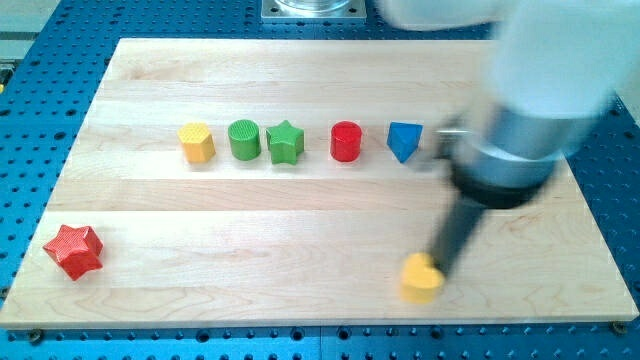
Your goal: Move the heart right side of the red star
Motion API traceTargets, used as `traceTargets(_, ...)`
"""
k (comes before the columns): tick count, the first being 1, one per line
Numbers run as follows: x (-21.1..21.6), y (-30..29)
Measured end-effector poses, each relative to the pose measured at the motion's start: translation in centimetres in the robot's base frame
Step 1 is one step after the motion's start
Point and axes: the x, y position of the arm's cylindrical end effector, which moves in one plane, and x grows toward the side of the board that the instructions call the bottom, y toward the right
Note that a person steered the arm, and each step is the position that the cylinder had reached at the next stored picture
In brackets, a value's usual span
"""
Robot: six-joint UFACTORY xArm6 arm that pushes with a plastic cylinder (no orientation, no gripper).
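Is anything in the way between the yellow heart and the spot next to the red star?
No. The yellow heart sits by my tip; bare board lies between it and the red star.

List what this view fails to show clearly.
- My tip: blurred by motion, at the yellow heart's right edge; contact cannot be confirmed.
- Yellow heart: blurred, outline soft.
- Blue block: exact shape unclear; the arm blurs the area just right of it.
- Arm: cut off by the view's top edge.
- Board behind the arm: hidden.
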Motion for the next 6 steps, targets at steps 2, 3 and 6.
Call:
traceTargets(2,3.0,3.4)
traceTargets(3,4.3,2.2)
traceTargets(6,3.3,-11.5)
